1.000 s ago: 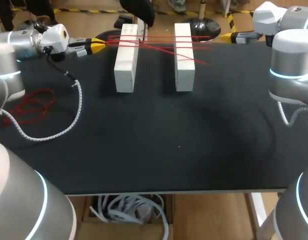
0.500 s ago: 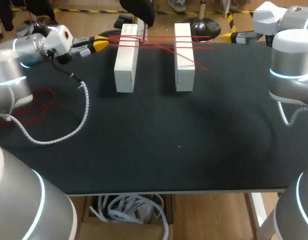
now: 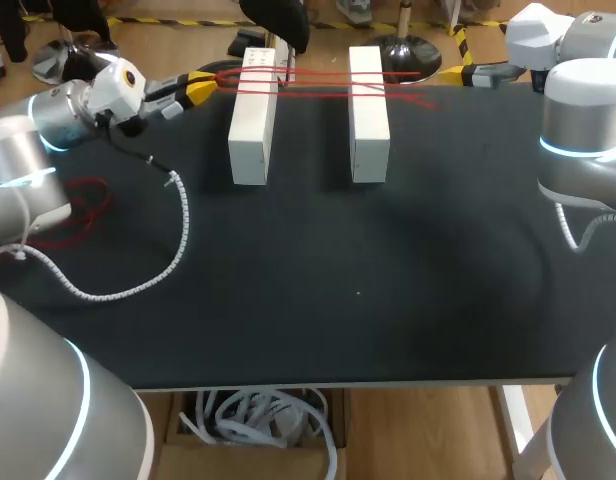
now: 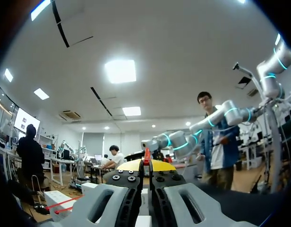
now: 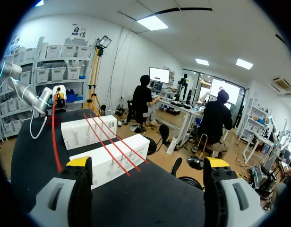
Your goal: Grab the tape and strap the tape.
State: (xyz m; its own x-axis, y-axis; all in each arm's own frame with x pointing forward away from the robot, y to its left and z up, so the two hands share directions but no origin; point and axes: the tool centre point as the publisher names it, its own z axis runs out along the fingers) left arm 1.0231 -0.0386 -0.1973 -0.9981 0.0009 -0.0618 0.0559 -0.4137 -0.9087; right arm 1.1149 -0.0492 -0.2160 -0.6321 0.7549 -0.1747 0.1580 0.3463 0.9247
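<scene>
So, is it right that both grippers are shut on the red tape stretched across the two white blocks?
Only the left gripper is shut on the red tape stretched across the two white blocks; the right gripper is open and holds nothing, as the right wrist view shows.
</scene>
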